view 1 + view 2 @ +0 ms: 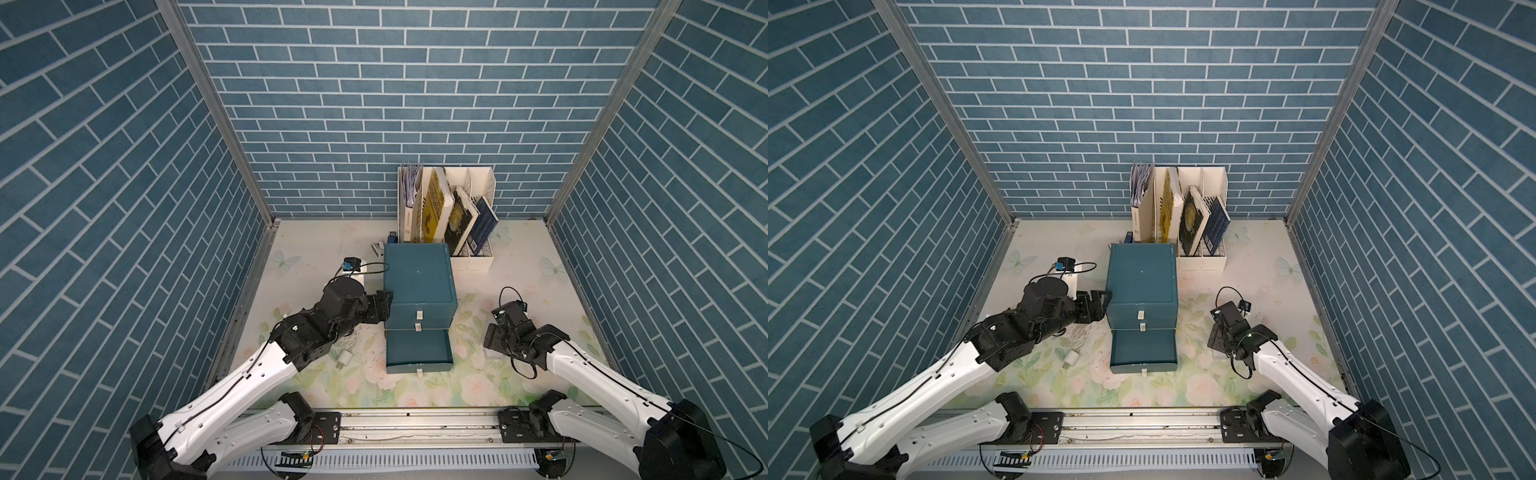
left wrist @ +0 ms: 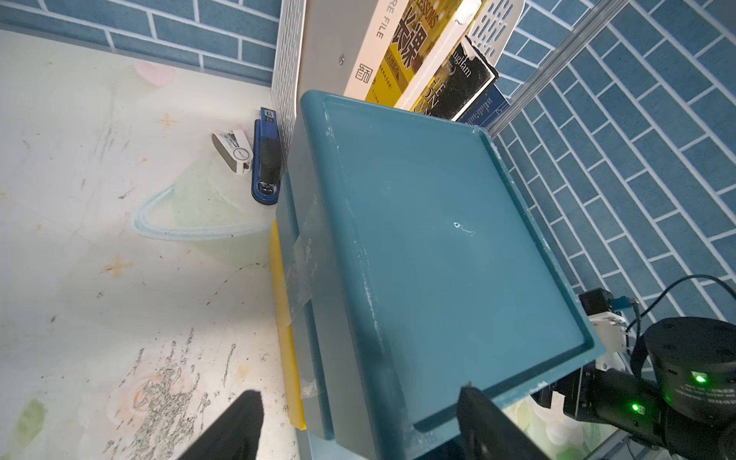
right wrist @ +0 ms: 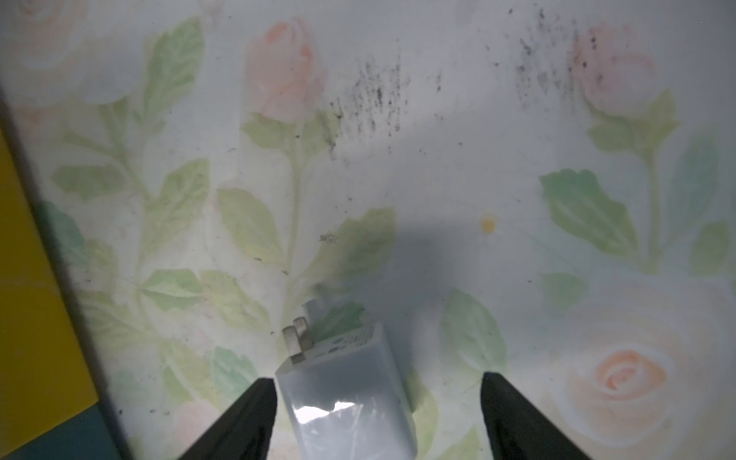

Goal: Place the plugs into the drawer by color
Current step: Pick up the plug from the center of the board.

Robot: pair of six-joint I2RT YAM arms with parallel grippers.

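The teal box (image 1: 417, 276) holds three drawers, and the bottom drawer (image 1: 417, 353) is pulled out with its teal inside showing. One white plug (image 3: 346, 390) lies on the floral table between the fingers of my right gripper (image 3: 378, 392). That gripper is open and low over the plug, whose prongs point away; the plug sits nearer one fingertip (image 3: 265, 398). Another white plug (image 1: 344, 357) lies by my left forearm. My left gripper (image 2: 360, 414) is open and straddles the box's upper left front corner (image 2: 398, 378); in a top view the left gripper (image 1: 384, 305) sits at the box's left side.
A white book rack (image 1: 449, 216) with books stands behind the box. A blue stapler (image 2: 267, 159) and a small white stapler (image 2: 233, 153) lie behind the box on its left. A yellow strip (image 2: 284, 318) runs under the box's left edge. Brick walls enclose the table.
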